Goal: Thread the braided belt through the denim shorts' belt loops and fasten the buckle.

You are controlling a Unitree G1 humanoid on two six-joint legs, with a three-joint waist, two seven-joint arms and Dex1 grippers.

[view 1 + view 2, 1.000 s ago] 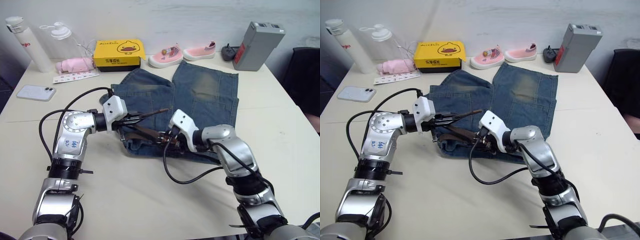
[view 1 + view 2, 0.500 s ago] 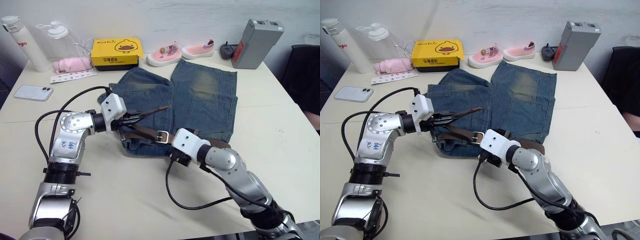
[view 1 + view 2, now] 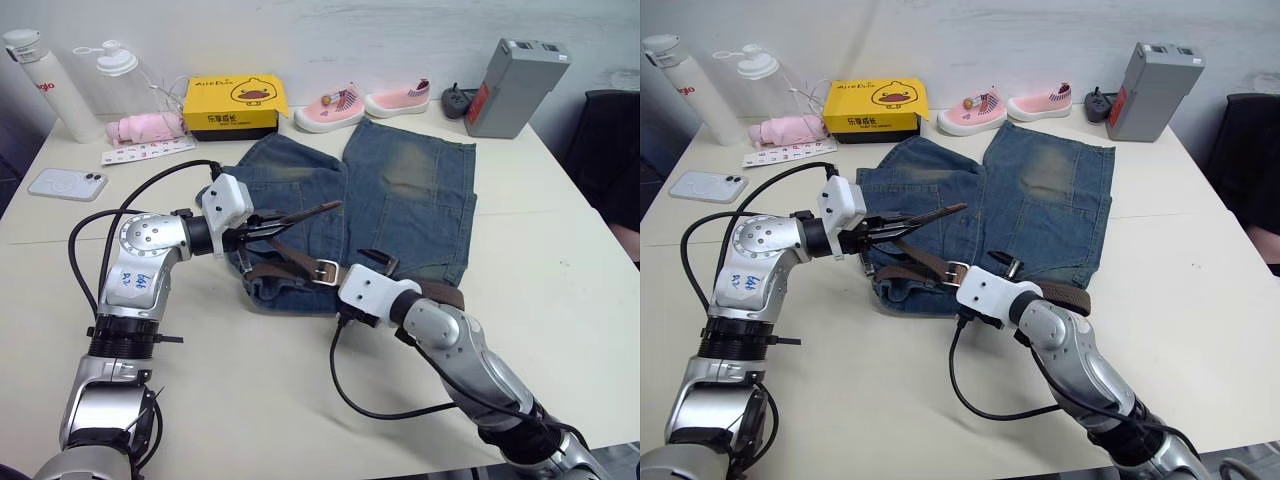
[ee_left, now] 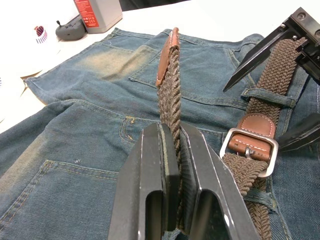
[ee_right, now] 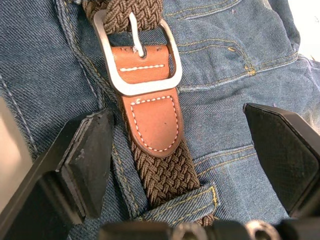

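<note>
So the denim shorts [image 3: 380,200] are lying flat around the middle of the tabletop [image 3: 560,260], legs toward the far edge, waistband toward the near edge. The braided belt [image 3: 290,262] runs along the waistband and passes under at least one of the belt loops [image 5: 185,202]. The buckle [image 5: 137,57] sits on the denim with the prong lying across the weave. The left hand [image 4: 172,172] is pressed together on the belt's leather-tipped free end, holding it up off the shorts. The right hand [image 5: 182,150] is spread wide, hovering right over the buckle, fingers [image 5: 87,150] either side of the strap, not gripping anything.
</note>
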